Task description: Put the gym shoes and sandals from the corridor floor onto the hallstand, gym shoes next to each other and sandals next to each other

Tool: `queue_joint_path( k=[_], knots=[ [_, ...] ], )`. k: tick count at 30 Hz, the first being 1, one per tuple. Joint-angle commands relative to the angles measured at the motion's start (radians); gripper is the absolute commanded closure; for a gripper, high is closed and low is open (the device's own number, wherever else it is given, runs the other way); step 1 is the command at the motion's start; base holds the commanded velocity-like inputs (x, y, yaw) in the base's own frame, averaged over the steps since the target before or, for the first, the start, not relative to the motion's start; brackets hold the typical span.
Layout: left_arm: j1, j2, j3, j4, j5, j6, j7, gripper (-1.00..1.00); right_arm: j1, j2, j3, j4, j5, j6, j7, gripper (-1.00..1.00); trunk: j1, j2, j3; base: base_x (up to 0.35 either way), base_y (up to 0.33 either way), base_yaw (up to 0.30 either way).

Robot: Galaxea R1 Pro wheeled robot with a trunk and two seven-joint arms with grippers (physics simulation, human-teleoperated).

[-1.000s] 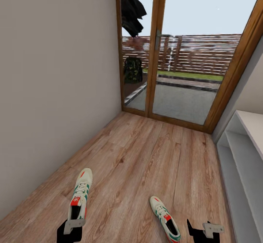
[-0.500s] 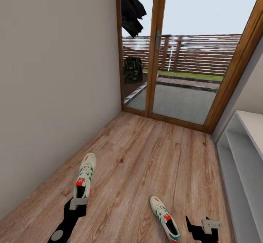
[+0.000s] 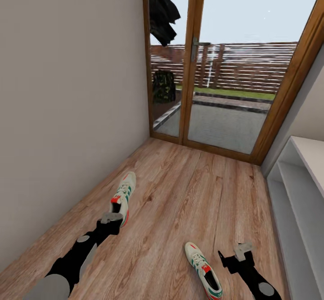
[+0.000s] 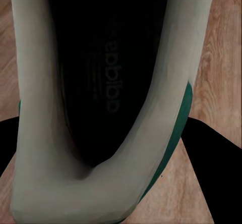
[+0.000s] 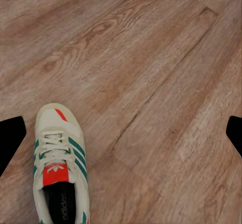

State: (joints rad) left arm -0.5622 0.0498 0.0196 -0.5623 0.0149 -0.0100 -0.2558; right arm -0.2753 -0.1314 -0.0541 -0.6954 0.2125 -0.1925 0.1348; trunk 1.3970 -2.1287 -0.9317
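One cream gym shoe (image 3: pixel 123 197) with green stripes and a red heel patch hangs tilted above the corridor floor (image 3: pixel 180 201), toe pointing away, with my left gripper (image 3: pixel 112 219) shut on its heel end. Its dark opening (image 4: pixel 108 82) sits between the black fingers (image 4: pixel 214 163) in the left wrist view. The other gym shoe (image 3: pixel 204 270) (image 5: pixel 58 173) lies flat on the planks. Just to its right my right gripper (image 3: pixel 234 256) hovers open and empty, with its fingertips (image 5: pixel 10 138) wide apart. The pale hallstand (image 3: pixel 299 187) runs along the right edge. The sandals are out of view.
A plain wall (image 3: pixel 67 111) closes the left side. Wood-framed glass doors (image 3: pixel 225 65) end the corridor ahead, with a patio and fence beyond. Bare planks stretch between the shoes and the doors.
My left arm has carried the gym shoe forward and to the right, higher off the floor. The right gripper has moved a little forward and left, toward the shoe lying on the floor.
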Motion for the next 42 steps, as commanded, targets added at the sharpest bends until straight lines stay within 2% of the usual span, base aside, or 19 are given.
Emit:
queue_joint_path(
  k=[1,8,19,21,22,23,25,29,34,39,42],
  knots=[
    [-0.007,0.0,0.002,0.001,0.0,0.007,-0.012,1.0,-0.005,0.001,-0.006,-0.006,0.014,0.011,0.021,-1.0,0.0,0.0,-0.001,0.0,0.0,0.0],
    [-0.028,0.002,0.003,0.008,-0.001,0.03,-0.034,1.0,-0.02,0.003,-0.006,-0.02,0.033,0.056,0.073,-1.0,0.0,0.0,-0.001,0.0,0.0,0.0],
    [-0.03,0.001,-0.001,-0.01,-0.009,0.036,-0.037,1.0,-0.022,0.003,-0.007,-0.028,0.036,0.066,0.082,-1.0,0.0,0.0,-0.001,0.0,0.0,0.0],
    [-0.033,-0.004,-0.001,-0.088,-0.008,0.093,-0.046,1.0,-0.022,0.004,-0.004,-0.029,0.039,0.065,0.082,-1.0,0.0,0.0,-0.001,0.0,0.0,0.0],
    [-0.033,-0.006,-0.001,-0.1,-0.007,0.108,-0.046,1.0,-0.022,0.004,-0.004,-0.028,0.039,0.065,0.082,-1.0,0.0,0.0,-0.001,0.0,0.0,0.0],
    [-0.033,-0.009,-0.001,-0.137,-0.007,0.152,-0.047,1.0,-0.022,0.004,-0.004,-0.028,0.039,0.065,0.082,-1.0,0.0,0.0,-0.001,0.0,0.0,0.0],
    [-0.033,-0.012,-0.003,-0.169,-0.007,0.187,-0.048,1.0,-0.022,0.004,-0.004,-0.027,0.039,0.065,0.082,-1.0,0.0,0.0,-0.001,0.0,0.0,0.0],
    [-0.034,-0.015,-0.004,-0.204,-0.007,0.216,-0.049,1.0,-0.022,0.004,-0.005,-0.024,0.039,0.065,0.082,-1.0,0.0,0.0,-0.001,0.0,0.0,0.0],
    [-0.035,-0.017,-0.004,-0.232,-0.007,0.231,-0.062,1.0,-0.022,0.003,-0.006,-0.024,0.038,0.065,0.082,-1.0,0.019,-0.035,-0.017,0.0,0.0,0.0],
    [-0.048,-0.014,-0.004,-0.24,-0.007,0.243,-0.113,1.0,-0.022,0.003,-0.006,-0.025,0.038,0.067,0.082,-1.0,0.038,-0.07,-0.032,0.0,0.0,0.0],
    [-0.061,-0.015,-0.004,-0.242,-0.008,0.28,-0.132,1.0,-0.022,0.004,-0.007,-0.025,0.037,0.072,0.08,-1.0,0.05,-0.091,-0.043,0.0,0.0,0.0]
  ],
)
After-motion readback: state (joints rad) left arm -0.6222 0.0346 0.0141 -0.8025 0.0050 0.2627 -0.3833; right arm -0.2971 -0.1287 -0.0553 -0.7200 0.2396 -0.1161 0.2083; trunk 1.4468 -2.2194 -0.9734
